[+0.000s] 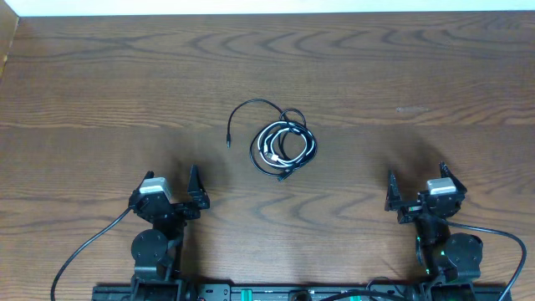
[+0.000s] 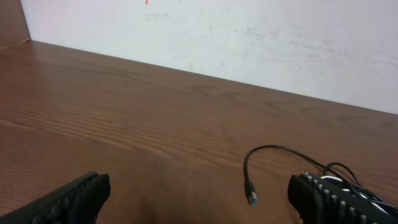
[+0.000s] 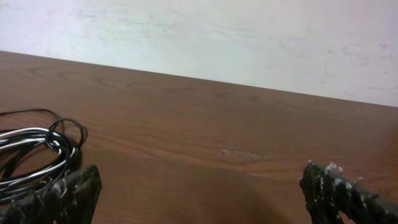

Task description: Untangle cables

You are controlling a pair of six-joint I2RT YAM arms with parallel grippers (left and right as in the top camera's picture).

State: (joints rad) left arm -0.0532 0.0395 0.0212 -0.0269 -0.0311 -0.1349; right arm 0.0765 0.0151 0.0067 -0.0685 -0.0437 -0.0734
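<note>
The cables (image 1: pixel 282 147) lie in one tangled coil at the table's middle: black cords wound with a white one. One black cord (image 1: pixel 248 109) loops out to the left and ends in a plug (image 1: pixel 228 140). In the left wrist view that plug (image 2: pixel 250 195) has a blue tip and lies between my fingers' span, ahead of them; the coil (image 2: pixel 348 180) is partly hidden behind the right finger. The right wrist view shows the coil (image 3: pixel 37 152) at far left. My left gripper (image 1: pixel 173 191) and right gripper (image 1: pixel 416 188) are open, empty, near the front edge.
The wooden table (image 1: pixel 100 92) runs to a pale wall (image 2: pixel 249 37) at the back. A faint scuff mark (image 3: pixel 239 153) lies on the wood ahead of the right gripper. The arms' thicker black cords (image 1: pixel 84 251) trail off at the front.
</note>
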